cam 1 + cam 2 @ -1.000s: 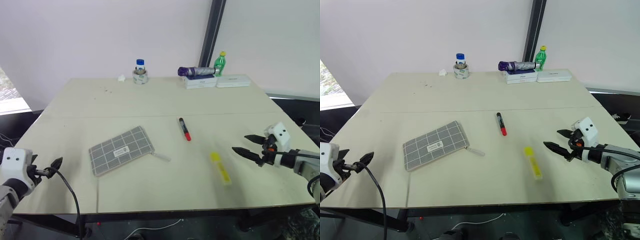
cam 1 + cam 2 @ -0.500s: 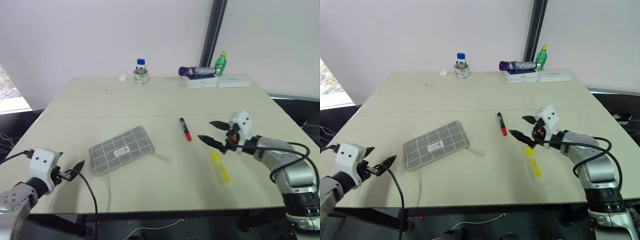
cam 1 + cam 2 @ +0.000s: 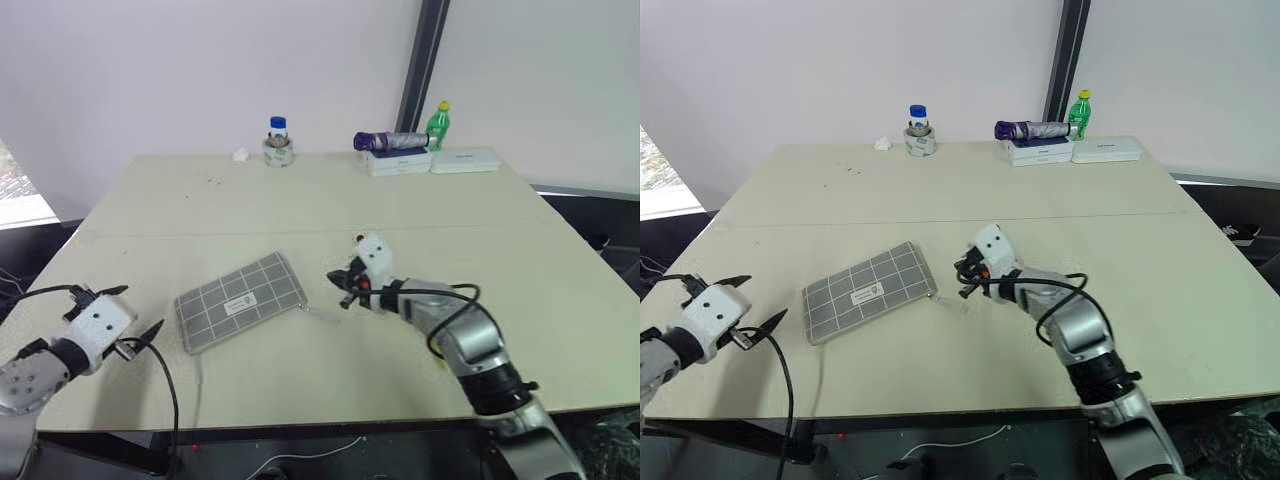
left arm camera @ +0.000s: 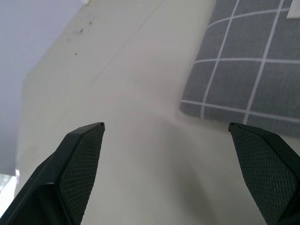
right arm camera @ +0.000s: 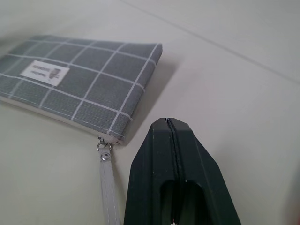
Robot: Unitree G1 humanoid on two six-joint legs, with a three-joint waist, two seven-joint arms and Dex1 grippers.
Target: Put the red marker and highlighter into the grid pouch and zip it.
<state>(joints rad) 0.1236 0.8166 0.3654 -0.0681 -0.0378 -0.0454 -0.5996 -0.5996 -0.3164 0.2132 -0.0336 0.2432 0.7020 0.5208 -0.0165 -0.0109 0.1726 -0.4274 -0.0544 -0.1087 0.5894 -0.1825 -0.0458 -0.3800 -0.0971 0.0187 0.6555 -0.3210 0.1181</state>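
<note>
table [image 3: 200,200], grid pouch [image 3: 240,301] beside right tool [image 3: 340,285]

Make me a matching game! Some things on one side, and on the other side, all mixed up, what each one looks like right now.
Things:
1. pouch
2. left gripper
3. right gripper
4. bottle

What it looks like:
A. shut tight
B. green
C. grey with white lines
D. wide open

Pairs: 1-C, 2-D, 3-A, 4-B
</note>
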